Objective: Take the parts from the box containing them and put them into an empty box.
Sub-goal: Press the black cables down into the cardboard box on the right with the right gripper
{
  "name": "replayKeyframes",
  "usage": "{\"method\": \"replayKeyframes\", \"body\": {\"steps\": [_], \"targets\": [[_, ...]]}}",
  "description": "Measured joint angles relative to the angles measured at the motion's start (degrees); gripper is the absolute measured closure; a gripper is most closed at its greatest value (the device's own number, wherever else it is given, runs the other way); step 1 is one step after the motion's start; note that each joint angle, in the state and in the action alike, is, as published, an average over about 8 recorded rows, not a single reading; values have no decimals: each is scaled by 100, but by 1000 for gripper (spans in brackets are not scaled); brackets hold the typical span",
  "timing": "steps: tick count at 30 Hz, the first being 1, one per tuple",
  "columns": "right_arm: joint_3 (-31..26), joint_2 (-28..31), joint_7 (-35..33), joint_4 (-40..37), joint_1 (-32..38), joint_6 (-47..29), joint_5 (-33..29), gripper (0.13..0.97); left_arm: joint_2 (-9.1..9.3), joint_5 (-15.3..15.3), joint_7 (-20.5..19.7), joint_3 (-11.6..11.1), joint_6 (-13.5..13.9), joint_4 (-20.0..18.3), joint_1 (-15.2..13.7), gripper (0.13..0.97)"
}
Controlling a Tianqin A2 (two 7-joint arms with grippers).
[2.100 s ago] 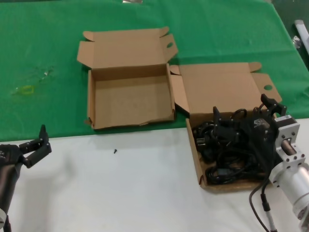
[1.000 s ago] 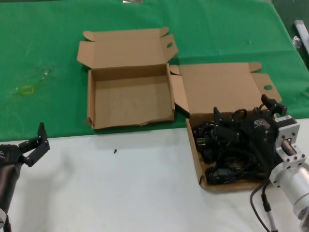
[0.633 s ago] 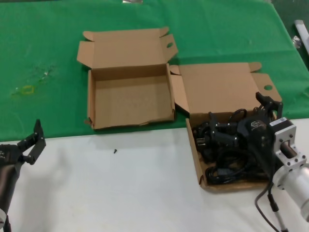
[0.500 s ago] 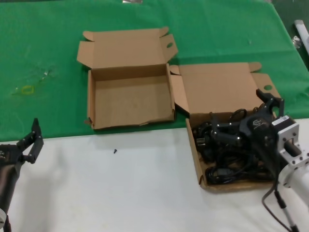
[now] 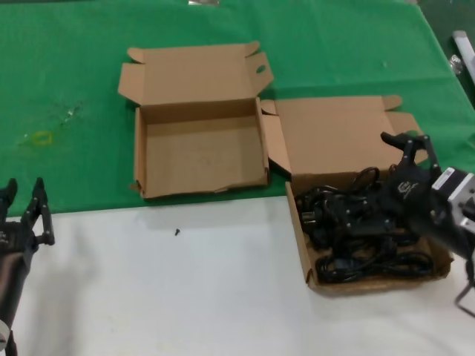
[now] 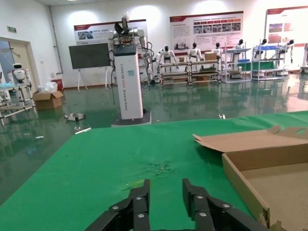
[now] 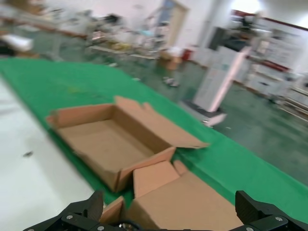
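The black power cords (image 5: pixel 356 231) lie bundled in the right cardboard box (image 5: pixel 371 286), whose lid lies open behind them. My right gripper (image 5: pixel 369 178) hovers over the cords at the box's far right, open wide and holding nothing; in the right wrist view (image 7: pixel 168 207) only that box's lid (image 7: pixel 192 202) shows between its fingers. The empty box (image 5: pixel 204 186) with the wavy front wall stands open to the left, also seen in the right wrist view (image 7: pixel 96 139) and left wrist view (image 6: pixel 243 180). My left gripper (image 5: pixel 24 194) is partly closed and empty at the table's left edge, also in its own view (image 6: pixel 164 191).
Both boxes sit at the seam between green cloth (image 5: pixel 74 67) behind and white tabletop (image 5: pixel 185 297) in front. A small dark speck (image 5: pixel 177 231) lies on the white part. A yellowish mark (image 5: pixel 41 137) is on the cloth at left.
My right gripper has tilted and drawn back to the right over the cords, still open. My left gripper has stayed almost in place and partly closed its fingers. The cords stay in the box.
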Motion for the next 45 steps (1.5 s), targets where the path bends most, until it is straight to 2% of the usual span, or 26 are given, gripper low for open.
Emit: {"method": "replayKeyframes", "body": {"steps": [5,9,14,19,32,45], "targets": [[30,495,-501,-262,367,-995,175,129,0,0,0,0,0,0,0,829],[-49,829,-1050,-595,783,-1826,246,129,0,0,0,0,0,0,0,829],[-252,1112,-1731,-1055,1329,-2752,230,129,0,0,0,0,0,0,0,891],[-496,1242,-2324,-1451,1807,-3354,55,129,0,0,0,0,0,0,0,931],[-941,1004,-3942,-2465,2815,-3693,-588,129,0,0,0,0,0,0,0,955],[-938,837,-4281,-2587,2869,-3682,-567,169,0,0,0,0,0,0,0,955]]}}
